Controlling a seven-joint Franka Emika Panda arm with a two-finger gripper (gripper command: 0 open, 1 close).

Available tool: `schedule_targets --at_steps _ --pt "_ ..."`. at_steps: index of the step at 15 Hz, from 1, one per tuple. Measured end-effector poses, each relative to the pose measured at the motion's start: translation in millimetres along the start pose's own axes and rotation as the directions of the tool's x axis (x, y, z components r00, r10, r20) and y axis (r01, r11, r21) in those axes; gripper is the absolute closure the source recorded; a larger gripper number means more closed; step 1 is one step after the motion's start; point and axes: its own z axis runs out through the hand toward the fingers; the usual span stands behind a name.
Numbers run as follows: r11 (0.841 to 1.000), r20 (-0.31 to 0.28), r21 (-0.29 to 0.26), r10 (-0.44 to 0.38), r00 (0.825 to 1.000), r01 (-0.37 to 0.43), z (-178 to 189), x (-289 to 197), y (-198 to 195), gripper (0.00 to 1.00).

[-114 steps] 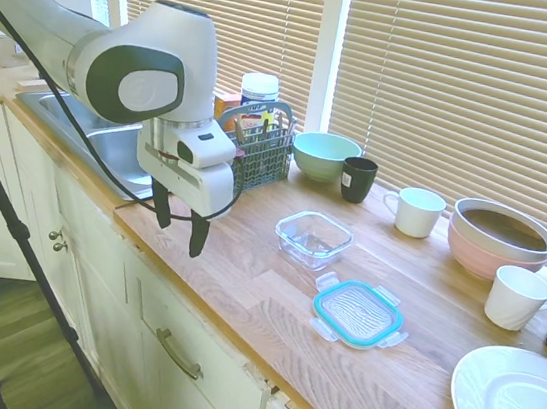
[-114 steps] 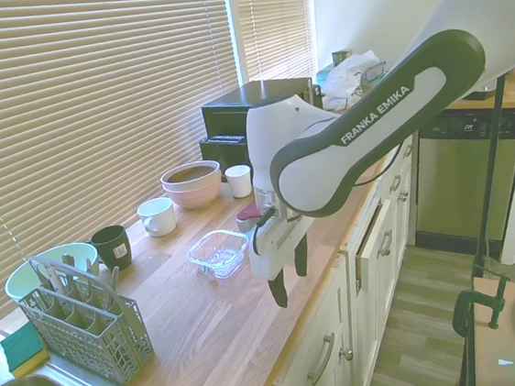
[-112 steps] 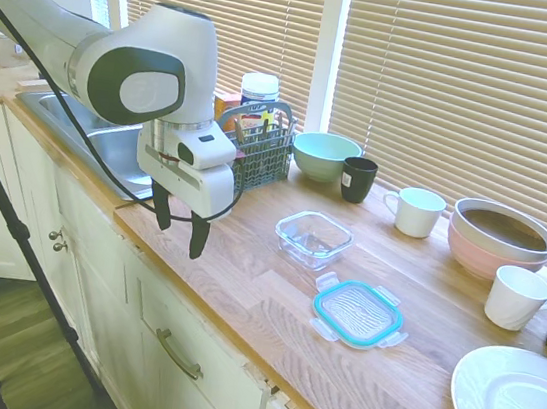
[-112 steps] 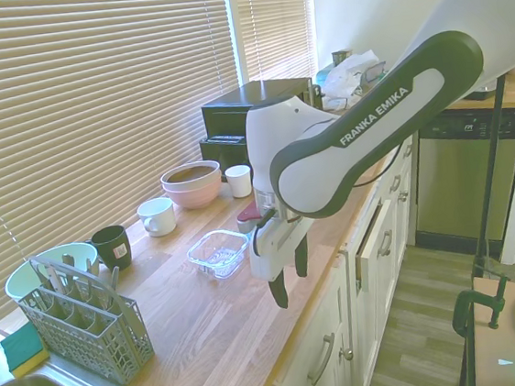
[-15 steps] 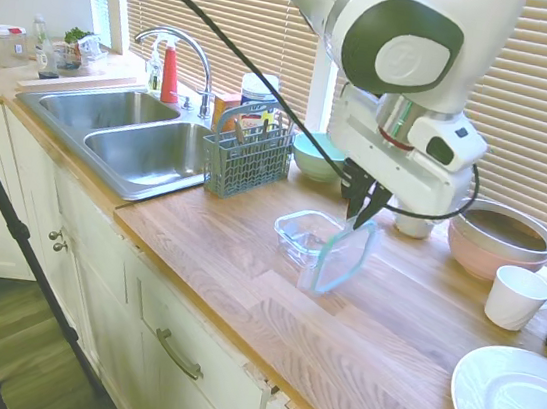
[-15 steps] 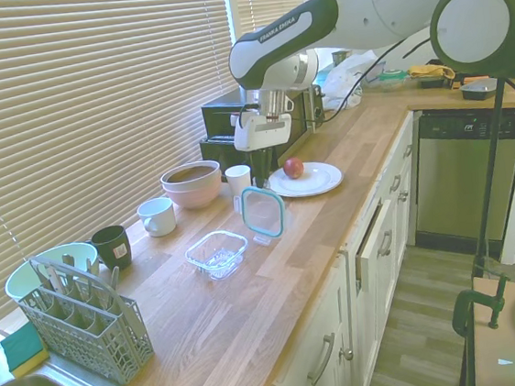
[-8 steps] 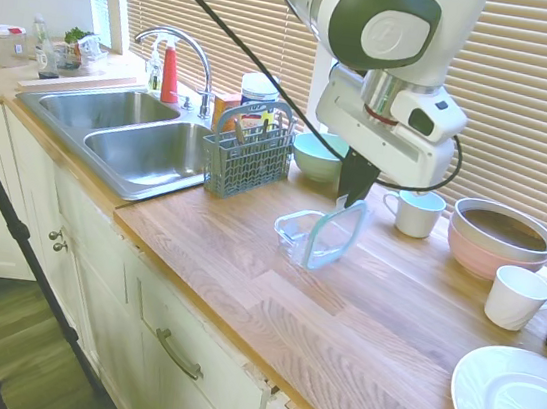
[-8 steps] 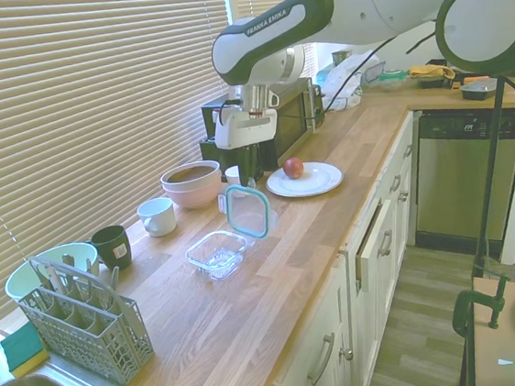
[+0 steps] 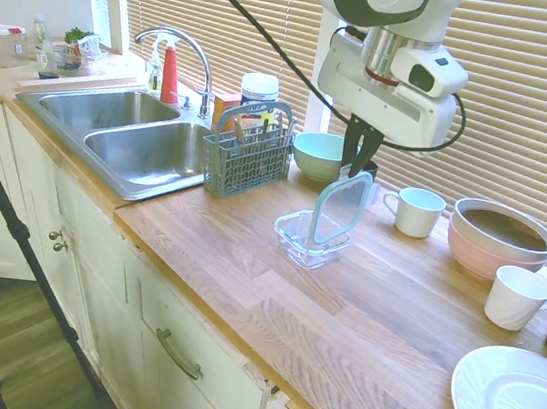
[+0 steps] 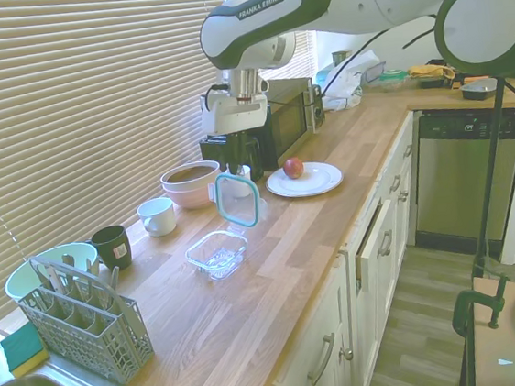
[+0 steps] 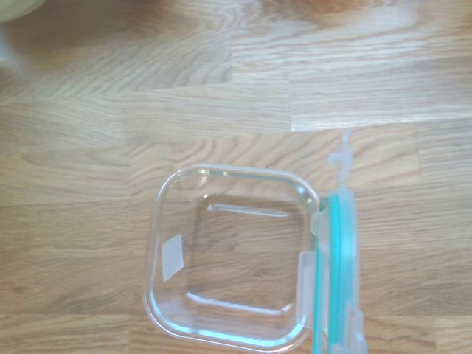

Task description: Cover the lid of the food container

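Kitchen counter setup with a wooden countertop (image 9: 358, 327), blinds behind, and a sink (image 9: 131, 135) off to one side. So the gripper (image 9: 358, 162) is pinching the lid (image 9: 340, 209) by its top edge, and the lid hangs on edge, nearly vertical, teal rim facing out. The food container (image 9: 307, 237) sits open on the counter right below it, apart from it. What matters here imo: in the wrist view the lid (image 11: 333, 273) shows up edge-on, running along one side wall of the container (image 11: 228, 258), not centered over the opening. So I'd guess the next move needs the lid tipped flat and shifted sideways across the dish before lowering. A mint bowl (image 9: 322, 155) and a white mug (image 9: 417, 211) stand nearby, well clear.
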Motion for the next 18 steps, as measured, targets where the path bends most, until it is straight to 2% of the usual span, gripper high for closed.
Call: schedule_targets --at_steps 3,10,18 --pt "1.0 0.0 -0.014 0.005 1.0 -0.005 3 -2 -7 1.0" --pt "0.998 -0.004 -0.02 0.053 0.999 -0.053 -4 16 21 1.0" --pt "0.999 0.002 -0.048 0.012 1.0 -0.012 7 10 -21 1.0"
